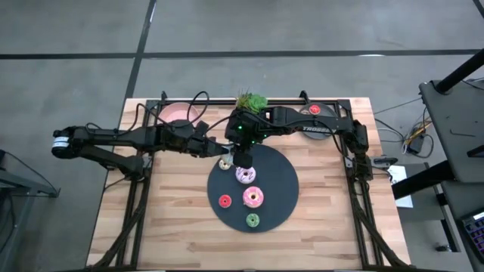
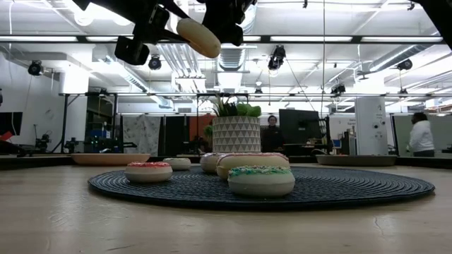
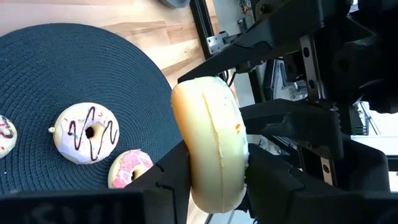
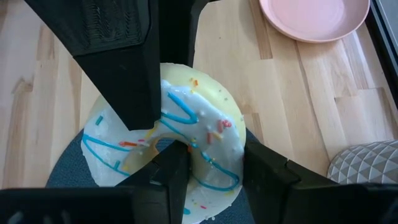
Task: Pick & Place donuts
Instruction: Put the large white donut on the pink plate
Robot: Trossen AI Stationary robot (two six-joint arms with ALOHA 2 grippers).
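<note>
A larger white-frosted donut with blue stripes [image 4: 186, 137] is held high above the table; it shows edge-on in the left wrist view [image 3: 211, 137] and tilted in the low view [image 2: 199, 37]. In the high view the arms hide it. My left gripper [image 1: 221, 149] and my right gripper [image 1: 242, 157] are both shut on it, over the far left rim of the dark round disc [image 1: 283, 181]. On the disc lie a purple-white donut [image 1: 246, 175], a pink one [image 1: 252, 198], a small red one [image 1: 224, 201], a small green one [image 1: 252, 221] and a small pale one [image 1: 225, 164]. My left gripper pinches the donut by its two flat faces, one finger [image 4: 124, 74] on the frosted top [image 4: 158, 93] and the other on the cream underside. The fingers come from the table's left. The donut is lifted clear and tilted. My right gripper comes from above, pointing down. One finger [image 4: 171, 165] stands in the donut's hole and the other [image 4: 267, 171] outside the rim, with the ring's wall [image 4: 217, 149] between them.
A pink plate [image 1: 178, 112] lies at the table's far left, also in the right wrist view [image 4: 317, 18]. A potted green plant [image 1: 252, 100] stands at the far edge. A grey patterned object [image 4: 367, 165] shows beside the disc. People stand in the room beyond the table.
</note>
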